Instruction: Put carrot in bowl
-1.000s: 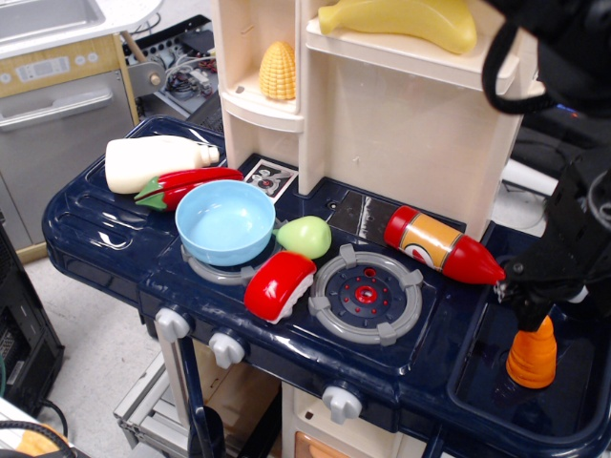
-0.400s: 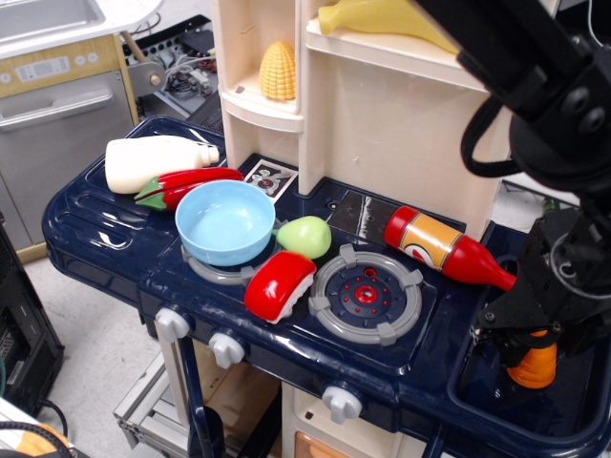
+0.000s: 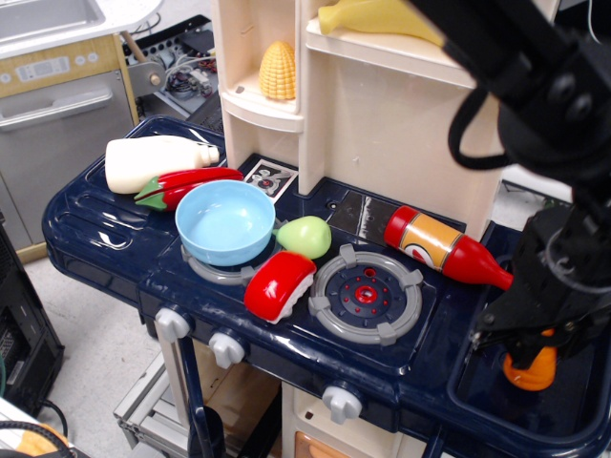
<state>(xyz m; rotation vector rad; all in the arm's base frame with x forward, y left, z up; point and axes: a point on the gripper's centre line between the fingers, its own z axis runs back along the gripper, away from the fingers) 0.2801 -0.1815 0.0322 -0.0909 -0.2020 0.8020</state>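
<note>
The carrot [image 3: 532, 366] is seen standing in the dark blue sink [image 3: 582, 420] at the right end of the desk [image 3: 95, 239]. Only its orange lower part can be seen. The black gripper [image 3: 528, 342] is set down over its top, and the jaws look closed around the carrot. The light blue bowl [image 3: 225, 221] is found far to the left, on a burner. A ketchup bottle [image 3: 446, 245] is laid between them; no words can be read on its label.
</note>
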